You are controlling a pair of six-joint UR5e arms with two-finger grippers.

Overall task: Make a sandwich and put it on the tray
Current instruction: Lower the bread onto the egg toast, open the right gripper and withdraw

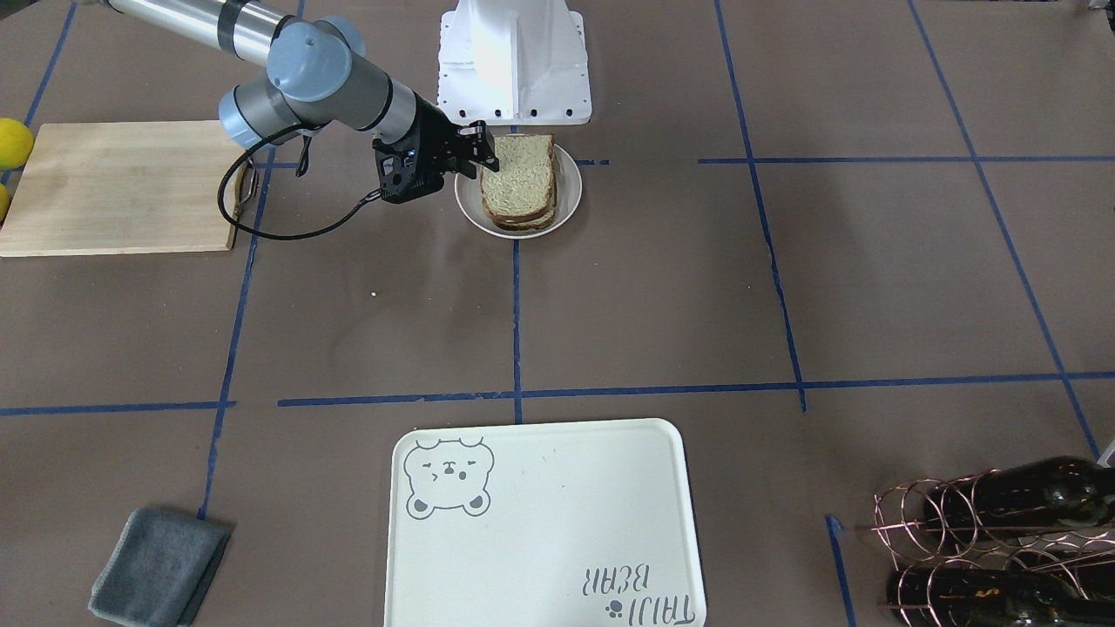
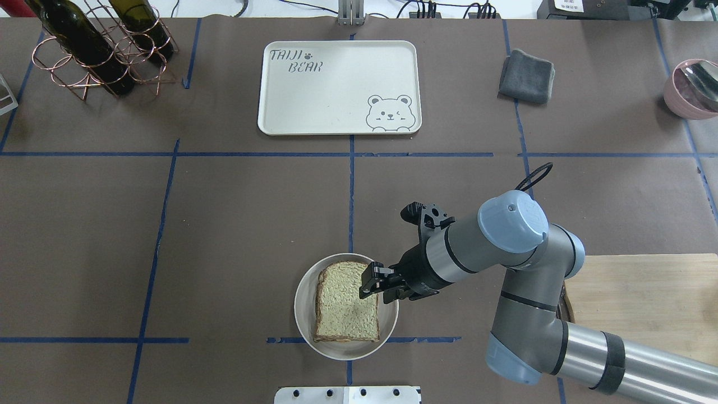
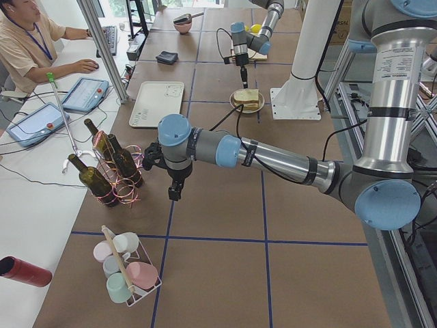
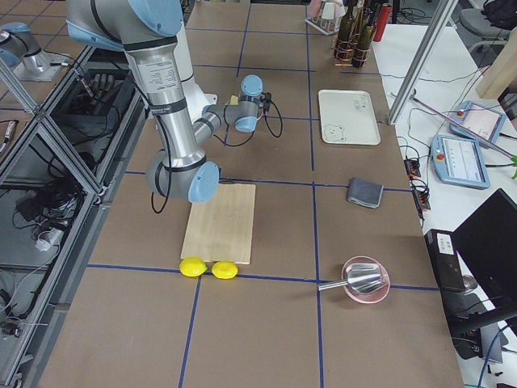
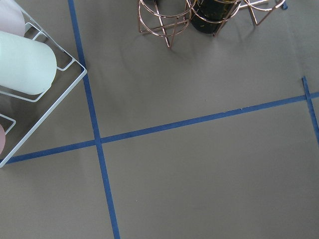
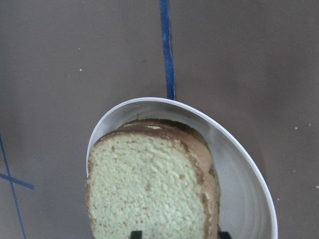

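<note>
Two spongy brown-crusted slices, square sandwich (image 2: 345,303) on round smooth plate (image 2: 305,314), right pincer (image 2: 370,283) parted above it, left pincer (image 3: 175,193) unreadable

Beneath the black right gripper (image 2: 371,283), the speckled tan, brown-crusted square toy-bread sandwich (image 2: 345,306) lies on a small round cream plate (image 2: 307,280). Well beyond, the cream-white rectangular tray (image 2: 336,106) bears a grey bear-face and lettering. Blue tape lines cross the brown table covering (image 2: 224,235).

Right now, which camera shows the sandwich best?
The right wrist-mounted view: the sandwich fills it, both slices' crusts plain. Overhead and front-facing show it whole but smaller on its plate. Exterior left shows it tiny; exterior right barely; left wrist not.
</note>
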